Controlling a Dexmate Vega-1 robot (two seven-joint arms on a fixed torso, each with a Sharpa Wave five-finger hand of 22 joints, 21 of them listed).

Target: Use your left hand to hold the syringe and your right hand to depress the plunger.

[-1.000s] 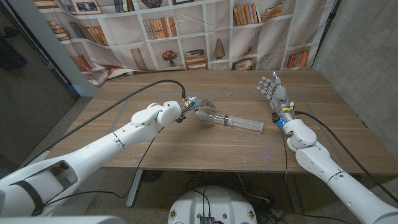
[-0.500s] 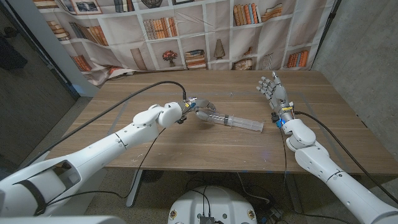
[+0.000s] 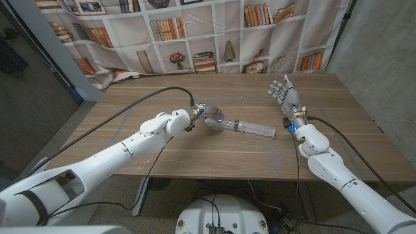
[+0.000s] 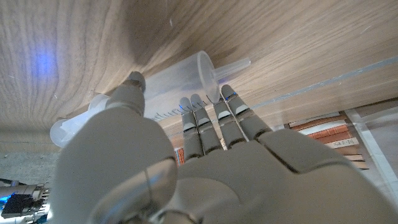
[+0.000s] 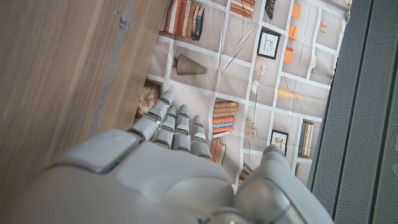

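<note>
A clear plastic syringe (image 3: pixel 244 126) lies on its side near the middle of the wooden counter (image 3: pixel 195 153), its length running from the left hand (image 3: pixel 203 111) toward the robot's right. The left hand is at the syringe's narrow nozzle end; in the left wrist view its fingers (image 4: pixel 214 118) reach over the barrel (image 4: pixel 171 87) just beside the nozzle and the thumb sits on the other side of the barrel, so the hand is cupped around the syringe. Whether the fingers actually press on the plastic I cannot tell. The syringe rests on the counter, not lifted.

The right hand (image 3: pixel 284 93) stands well apart from the syringe, toward the far right part of the counter, palm upright with its fingers spread and pointing up, holding nothing. In the right wrist view its fingers (image 5: pixel 177 124) point toward a bookshelf-printed backdrop (image 3: pixel 195 32) hanging behind the counter.
</note>
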